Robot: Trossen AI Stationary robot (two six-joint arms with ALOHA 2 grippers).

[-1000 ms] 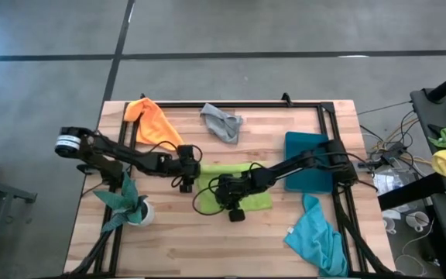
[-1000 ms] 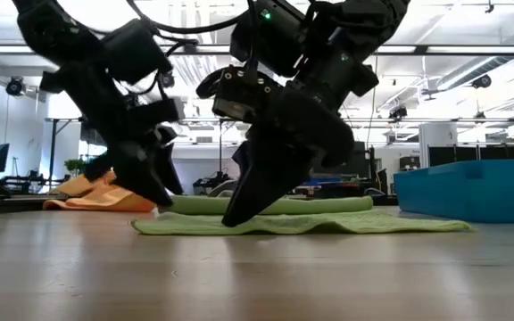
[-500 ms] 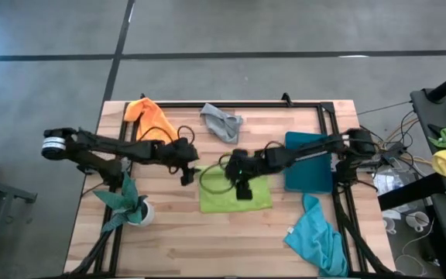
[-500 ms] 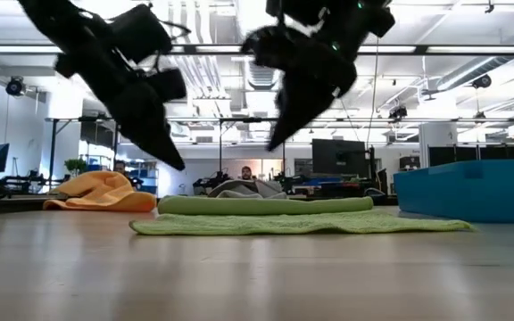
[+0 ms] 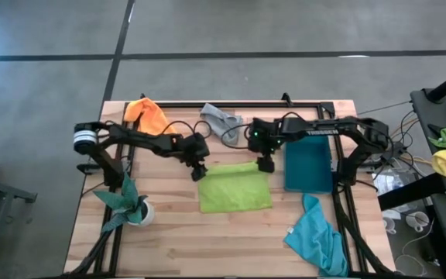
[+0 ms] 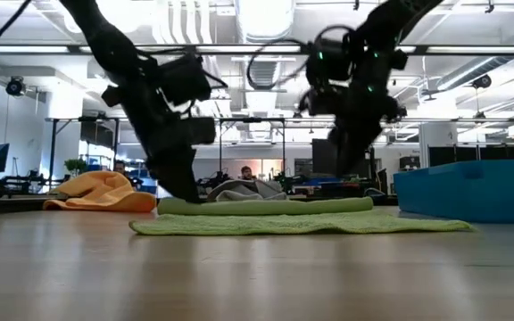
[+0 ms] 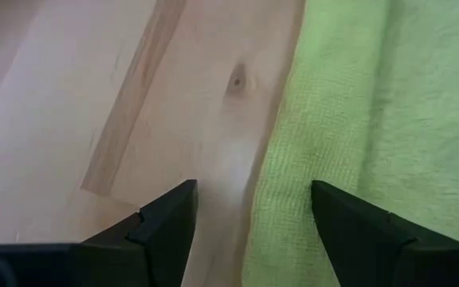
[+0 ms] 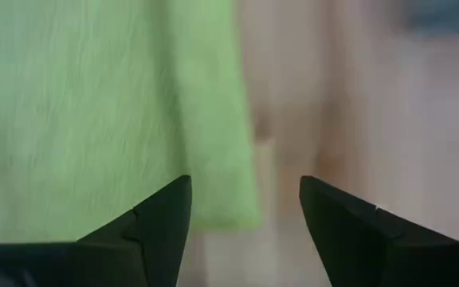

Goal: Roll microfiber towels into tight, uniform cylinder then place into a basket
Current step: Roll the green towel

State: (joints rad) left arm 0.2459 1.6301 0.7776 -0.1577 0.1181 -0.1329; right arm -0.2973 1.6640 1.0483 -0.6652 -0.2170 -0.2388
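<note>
The lime green towel (image 5: 235, 188) lies flat on the table, its far edge rolled into a low roll (image 6: 266, 206). My left gripper (image 5: 200, 172) is open and low at the roll's left end (image 7: 309, 151). One finger stands over bare wood, the other over cloth. My right gripper (image 5: 266, 164) is open above the towel's far right corner (image 8: 213, 159) and clear of it in the low view. The orange towel (image 5: 147, 116) and the grey towel (image 5: 223, 122) lie at the far edge, the turquoise towel (image 5: 316, 236) at the near right. The basket (image 5: 308, 161) stands right of the green towel. My left gripper points steeply down at the left end of the green roll (image 6: 190, 206). Its open fingers straddle the towel's far edge. I cannot tell whether the fingertips touch the cloth.
A leafy plant in a white pot (image 5: 130, 203) stands at the near left. A black frame rail (image 5: 231, 105) runs along the far edge. Bare wood lies on the near side of the green towel.
My right gripper has left the near middle of the green towel, risen, and swung toward the far right, to the towel's far right corner by the basket. My left gripper has lifted, moved a little to the right, and come down at the roll's left end. The towel lies unchanged.
</note>
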